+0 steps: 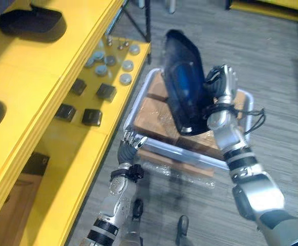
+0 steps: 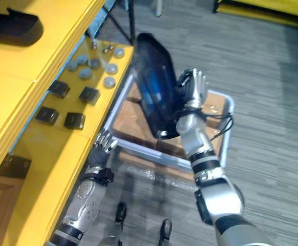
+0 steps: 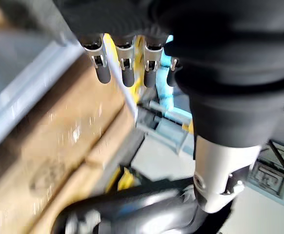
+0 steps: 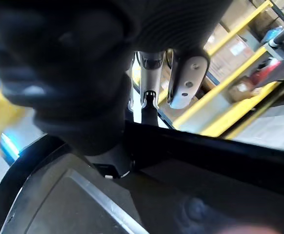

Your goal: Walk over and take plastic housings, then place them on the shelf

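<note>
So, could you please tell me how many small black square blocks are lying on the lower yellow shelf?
4. Far left block, far right block, near left block, near right block. The upper shelf may hide others.

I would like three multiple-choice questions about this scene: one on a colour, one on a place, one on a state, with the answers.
1. The shelf is: A) green; B) yellow; C) white.
2. The housing in the right hand is: A) raised over the cart; B) lying on the floor; C) lying on the shelf.
3. The left hand is: A) curled round a housing; B) shut in an empty fist; C) open and empty.
Answers: 1 B, its boards are yellow. 2 A, the right hand grips it above the cart. 3 C, its fingers are straight and hold nothing.
</note>
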Controlling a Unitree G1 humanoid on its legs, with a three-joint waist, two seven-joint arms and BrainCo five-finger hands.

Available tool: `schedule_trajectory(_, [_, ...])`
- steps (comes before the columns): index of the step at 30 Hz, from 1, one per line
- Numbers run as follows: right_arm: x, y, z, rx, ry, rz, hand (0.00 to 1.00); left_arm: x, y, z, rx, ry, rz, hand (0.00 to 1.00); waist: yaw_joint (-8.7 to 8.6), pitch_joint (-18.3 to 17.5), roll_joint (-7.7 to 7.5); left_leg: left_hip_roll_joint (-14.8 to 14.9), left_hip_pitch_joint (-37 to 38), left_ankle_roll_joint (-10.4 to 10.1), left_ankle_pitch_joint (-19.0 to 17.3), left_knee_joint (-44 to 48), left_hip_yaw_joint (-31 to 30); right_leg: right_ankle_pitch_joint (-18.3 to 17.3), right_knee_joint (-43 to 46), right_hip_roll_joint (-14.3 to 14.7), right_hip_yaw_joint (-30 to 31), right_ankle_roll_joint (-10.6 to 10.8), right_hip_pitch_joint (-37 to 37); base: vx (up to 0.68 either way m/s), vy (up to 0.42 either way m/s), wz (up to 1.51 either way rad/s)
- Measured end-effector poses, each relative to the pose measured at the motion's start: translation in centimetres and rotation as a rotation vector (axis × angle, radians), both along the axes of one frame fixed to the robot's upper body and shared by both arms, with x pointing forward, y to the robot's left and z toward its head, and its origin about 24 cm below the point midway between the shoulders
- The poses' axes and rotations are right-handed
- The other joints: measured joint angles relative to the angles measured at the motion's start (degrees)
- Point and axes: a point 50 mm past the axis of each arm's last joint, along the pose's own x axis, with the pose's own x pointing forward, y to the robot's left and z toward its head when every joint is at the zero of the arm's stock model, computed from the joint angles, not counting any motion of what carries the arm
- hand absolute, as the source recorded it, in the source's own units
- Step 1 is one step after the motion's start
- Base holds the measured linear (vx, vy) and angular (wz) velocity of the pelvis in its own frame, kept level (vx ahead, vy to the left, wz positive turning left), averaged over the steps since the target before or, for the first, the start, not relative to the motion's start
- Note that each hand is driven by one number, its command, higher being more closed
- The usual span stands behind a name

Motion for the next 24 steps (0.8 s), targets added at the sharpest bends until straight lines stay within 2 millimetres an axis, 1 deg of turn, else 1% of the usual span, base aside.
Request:
schedule_trajectory(1, [-0.5,0.9,-0.8,0.003,0.001,0.036,1.00,0.0,-0.2,-0.4,-0.029,0.023,-0.008,0.00,-0.61,-1.27,-0.14,0.06,0.57,-0.06,-0.07,-0.01,0.59,-0.01,-0.14,0.01,0.16,-0.02,0.41,-0.01,0.008,-0.22])
schedule_trajectory(3, [-1.3,2.1,-2.1,0.012,0.005,0.085,1.00,0.0,-0.5,-0.7,-0.074,0.050,-0.017,0.00,-0.60,-3.57,-0.25,0.33,1.15,-0.37,-0.32,-0.04,1.37,-0.06,-0.40,0.20,0.92,-0.09,0.55,-0.02,0.005,-0.26])
schedule_trajectory(4, [-1.9,3.0,-2.9,0.020,0.008,0.123,1.00,0.0,-0.7,-0.8,-0.090,0.057,-0.024,0.00,-0.50,-4.50,-0.38,0.71,1.89,-0.67,-0.56,-0.05,2.08,-0.06,-0.58,0.48,1.47,-0.25,1.02,-0.01,-0.003,-0.25])
schedule_trajectory(5, [-2.2,3.6,-3.3,0.024,0.012,0.145,1.00,0.0,-0.7,-0.9,-0.094,0.062,-0.026,0.00,-0.53,-4.93,-0.46,0.85,2.29,-0.72,-0.60,-0.05,2.37,-0.13,-0.63,0.60,1.55,-0.42,1.31,-0.03,-0.015,-0.24])
schedule_trajectory(7, [-3.6,5.5,-5.1,0.031,0.030,0.229,1.00,-0.3,-0.8,-1.4,-0.113,0.084,-0.032,0.00,-0.66,-7.52,-0.58,1.58,2.73,-1.15,-0.92,-0.09,2.69,-0.45,-0.63,1.23,1.66,-1.11,1.45,-0.06,-0.032,-0.14])
schedule_trajectory(8, [-3.8,5.9,-5.6,0.029,0.036,0.249,1.00,-0.3,-0.8,-1.5,-0.113,0.088,-0.033,0.00,-0.66,-8.07,-0.61,1.73,2.81,-1.20,-0.95,-0.09,2.72,-0.45,-0.63,1.41,1.71,-1.25,1.48,-0.06,-0.032,-0.07])
schedule_trajectory(10, [-5.0,7.5,-7.3,0.024,0.067,0.325,1.00,-0.9,-0.8,-2.6,-0.130,0.129,-0.025,0.00,-0.68,-9.80,-0.91,2.13,3.18,-1.34,-1.04,-0.26,2.80,-0.49,-0.64,1.92,1.81,-1.59,1.71,-0.06,-0.016,-0.06])
schedule_trajectory(12, [-5.6,8.0,-8.2,0.023,0.087,0.355,1.00,-1.3,-0.5,-3.4,-0.140,0.163,-0.005,0.00,-0.63,-10.07,-1.20,2.50,3.95,-1.64,-1.27,-0.28,2.92,-0.57,-0.89,2.09,1.97,-1.56,2.55,-0.04,-0.011,-0.04])
schedule_trajectory(13, [-6.1,8.2,-8.9,0.030,0.103,0.371,1.00,-1.7,-0.2,-4.1,-0.149,0.188,0.008,0.00,-0.55,-10.93,-1.63,2.56,4.02,-1.83,-1.41,-0.29,2.91,-0.71,-1.07,2.17,1.99,-1.37,2.69,-0.04,-0.003,-0.02])
schedule_trajectory(14, [-6.2,8.2,-9.1,0.032,0.108,0.377,1.00,-1.8,-0.2,-4.3,-0.154,0.197,0.014,0.00,-0.56,-11.25,-1.84,2.56,4.02,-1.84,-1.41,-0.29,2.90,-0.70,-1.16,2.18,1.99,-1.38,2.74,-0.04,0.012,0.00])
schedule_trajectory(15, [-6.4,8.3,-9.5,0.034,0.118,0.386,1.00,-1.9,0.0,-4.6,-0.158,0.211,0.023,1.00,-0.58,-11.90,-2.26,2.54,4.02,-1.93,-1.48,-0.29,2.89,-0.62,-1.47,2.16,1.97,-1.49,2.91,0.00,0.000,0.00])
schedule_trajectory(19, [-7.0,8.9,-9.8,0.079,0.123,0.457,1.00,-2.0,0.3,-4.6,-0.167,0.209,0.055,1.00,-0.55,-13.40,-3.52,2.52,4.26,-2.06,-1.58,-0.27,2.89,-0.02,-2.04,2.17,1.94,-2.32,3.43,0.00,0.000,0.00])
schedule_trajectory(22, [-7.8,9.4,-10.0,0.121,0.111,0.508,1.00,-2.3,0.7,-4.5,-0.178,0.198,0.084,1.00,-0.71,-14.65,-3.61,2.05,4.38,-1.96,-1.50,-0.27,2.87,0.06,-2.03,2.05,1.66,-2.45,3.51,0.02,0.024,0.01])
schedule_trajectory(24, [-8.3,9.2,-10.3,0.161,0.116,0.524,1.00,-2.7,0.8,-4.3,-0.174,0.185,0.122,1.00,-0.71,-15.38,-3.62,1.87,4.65,-1.96,-1.50,-0.26,2.62,0.03,-2.03,1.91,1.27,-2.46,3.88,0.04,0.039,0.07])
